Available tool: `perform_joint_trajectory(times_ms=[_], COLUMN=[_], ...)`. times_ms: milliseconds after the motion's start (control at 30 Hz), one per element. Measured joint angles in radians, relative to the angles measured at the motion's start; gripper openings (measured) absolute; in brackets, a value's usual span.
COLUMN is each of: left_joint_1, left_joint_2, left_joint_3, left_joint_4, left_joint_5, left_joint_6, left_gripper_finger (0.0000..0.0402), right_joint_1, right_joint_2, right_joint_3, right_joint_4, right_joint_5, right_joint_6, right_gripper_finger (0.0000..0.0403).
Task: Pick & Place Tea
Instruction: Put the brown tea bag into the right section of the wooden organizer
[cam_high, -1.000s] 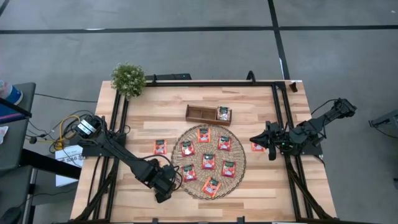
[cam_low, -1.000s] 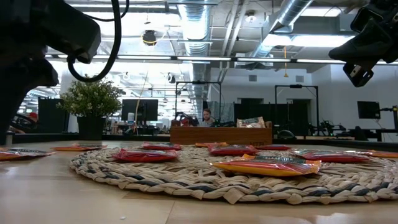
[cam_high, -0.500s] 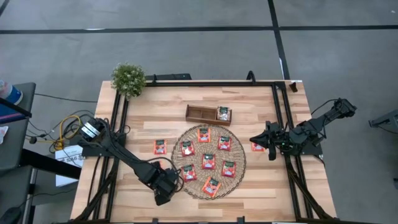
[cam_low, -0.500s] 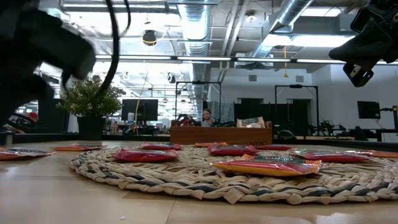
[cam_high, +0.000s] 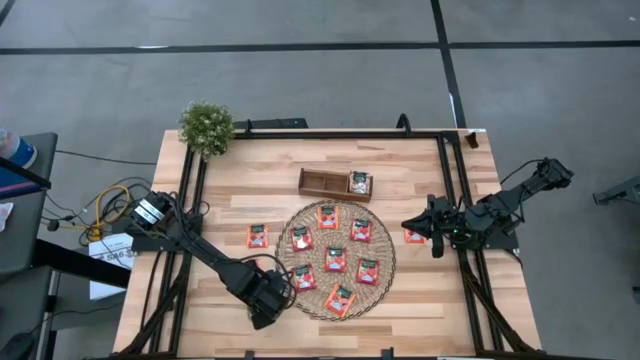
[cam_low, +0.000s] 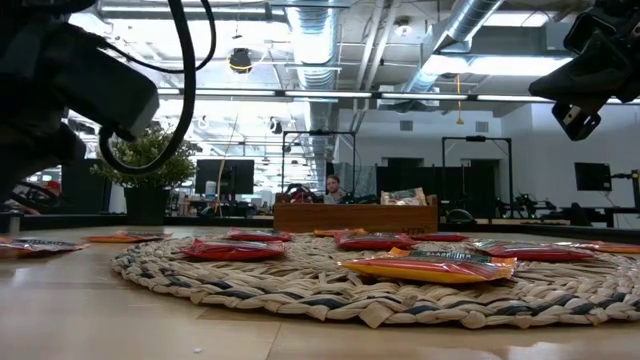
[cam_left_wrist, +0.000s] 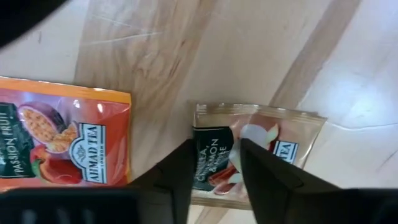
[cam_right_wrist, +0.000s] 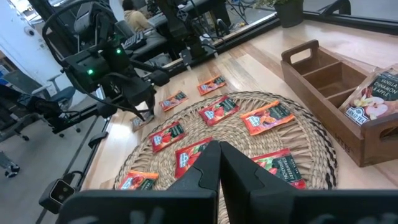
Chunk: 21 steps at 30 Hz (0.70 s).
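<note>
Since a second ago the left pincer (cam_high: 268, 300) has narrowed; its fingers (cam_left_wrist: 180, 171) straddle a pale tea sachet (cam_left_wrist: 255, 149) on the worktop (cam_high: 230, 205), just left of the woven mat (cam_high: 385, 262). Other sachets lie on the mat. At right, the right pincer (cam_high: 412, 224) hangs pressed together.

Even, bright overhead light falls on the pale wooden table (cam_high: 420, 300) in the high view, shadows short and soft. In the low view, glaring ceiling lights (cam_low: 300, 40) wash out the upper frame; the dark left arm (cam_low: 60, 90) at upper left is blurred, the round woven mat (cam_low: 300, 285) soft nearby.
</note>
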Motion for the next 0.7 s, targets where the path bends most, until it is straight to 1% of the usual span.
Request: perform_joint_trajectory(times_ms=[167, 267, 400, 500, 600, 700], left_joint_1=[-0.001, -0.002, -0.002, -0.002, -0.002, -0.001], left_joint_2=[0.004, 0.008, 0.011, 0.011, 0.011, 0.008], left_joint_3=[0.034, 0.050, 0.092, 0.165, 0.267, 0.360], left_joint_4=[-0.003, 0.020, 0.008, -0.077, -0.239, -0.402], left_joint_5=[-0.005, -0.005, 0.006, 0.003, -0.056, -0.154], left_joint_6=[0.019, 0.019, 0.040, 0.082, 0.140, 0.208], left_gripper_finger=[0.0040, 0.0008, 0.0002, 0.0001, 0.0000, 0.0000], right_joint_1=[0.000, 0.000, 0.000, 0.000, 0.000, -0.002], right_joint_2=[0.000, 0.000, 0.000, 0.000, 0.000, 0.000], right_joint_3=[0.000, 0.000, 0.000, 0.000, 0.000, 0.000], right_joint_4=[-0.001, -0.005, -0.008, -0.008, -0.006, 0.033], right_joint_5=[0.000, 0.000, -0.007, -0.020, -0.026, -0.026], right_joint_6=[0.000, 0.000, 0.000, 0.000, 0.000, 0.000], right_gripper_finger=[0.0000, 0.0000, 0.0000, 0.0000, 0.0000, 0.0000])
